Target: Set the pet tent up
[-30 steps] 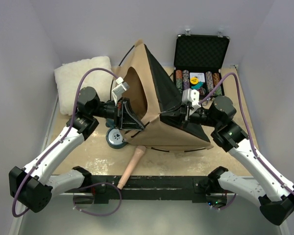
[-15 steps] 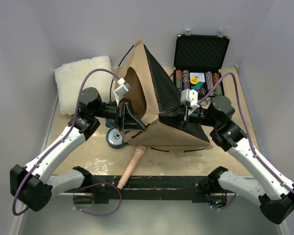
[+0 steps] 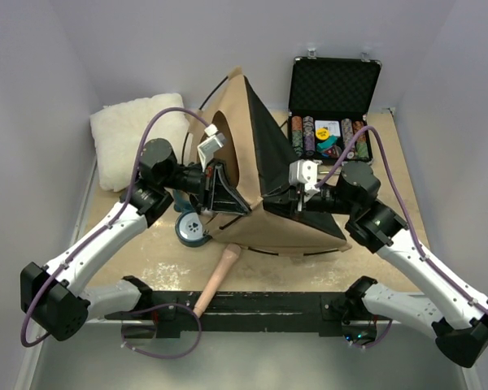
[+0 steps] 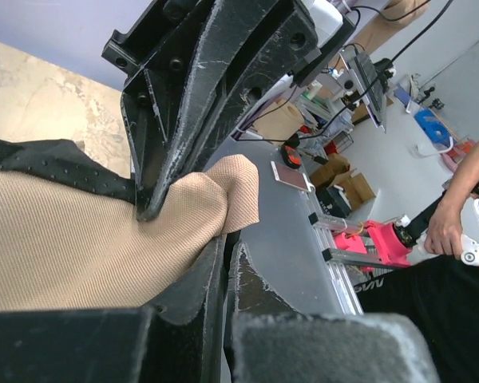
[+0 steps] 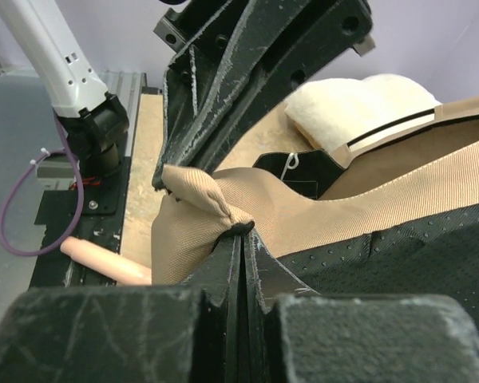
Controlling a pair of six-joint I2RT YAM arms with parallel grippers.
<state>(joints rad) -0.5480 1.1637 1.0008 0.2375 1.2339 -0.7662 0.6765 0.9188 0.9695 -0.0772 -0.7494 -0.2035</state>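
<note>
On the bench (image 3: pixel 146 260), seen from above, the tent (image 3: pixel 289 231) stands in the middle as a tan pyramid with a black mesh face. Its peak points toward the back wall. The left arm (image 3: pixel 106 236) reaches in from the left, and the left jaws are shut on the tent's near-left edge. The right arm (image 3: pixel 407 252) comes from the right, and the right jaws are clamped on the front ridge. Compared with a second ago, both wrists sit closer to the middle. The tent's lower right corner has drawn in slightly. The pillow (image 3: pixel 134 134), the open case (image 3: pixel 333 85), the blue disc (image 3: pixel 191 229) and the wooden handle (image 3: pixel 220 276) lie where they did.

In the left wrist view, the left jaws pinch a bunched fold of the tent's (image 4: pixel 64 239) tan fabric. A strip of black dotted mesh runs along the fold's upper edge. The fingers are nearly together around the cloth.

In the right wrist view, the right jaws are squeezed tight on a small pucker of the tent (image 5: pixel 383 199), with tan weave above and black mesh below. The pillow (image 5: pixel 351 104) shows beyond the fabric. The handle (image 5: pixel 104 259) lies on the bench at lower left. The left arm (image 5: pixel 64 64) stands at the far side.
</note>
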